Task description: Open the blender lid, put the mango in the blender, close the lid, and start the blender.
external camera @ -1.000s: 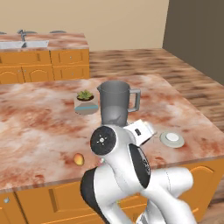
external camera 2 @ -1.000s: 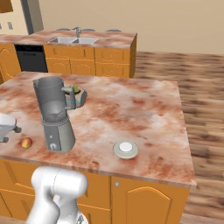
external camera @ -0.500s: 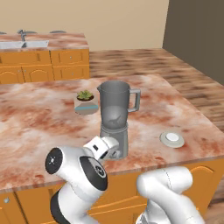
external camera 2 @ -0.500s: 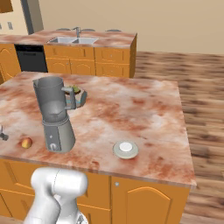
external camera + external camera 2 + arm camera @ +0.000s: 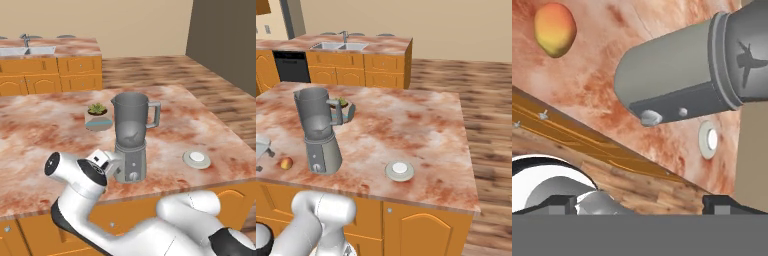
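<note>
Claw (image 5: 102, 161), left base view: low at near counter edge, left of blender (image 5: 132, 136); can't tell if spread. Right base view: mango (image 5: 286, 163) just left of blender base, lid (image 5: 400, 170) off, to the right. Hand view: mango upper left. Step: reach mango; next needs descent & pinch.

Marble island counter (image 5: 421, 125); potted plant in bowl (image 5: 98, 116) on it. Sink (image 5: 341, 46) on far counter; dishwasher (image 5: 291, 67) below.

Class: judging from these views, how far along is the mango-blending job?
Done: the lid lies on the counter, off the open blender. In hand: nothing; the gripper is empty, its fingers apart, with the mango on the counter ahead. Left: load mango, close lid, start blender.
</note>
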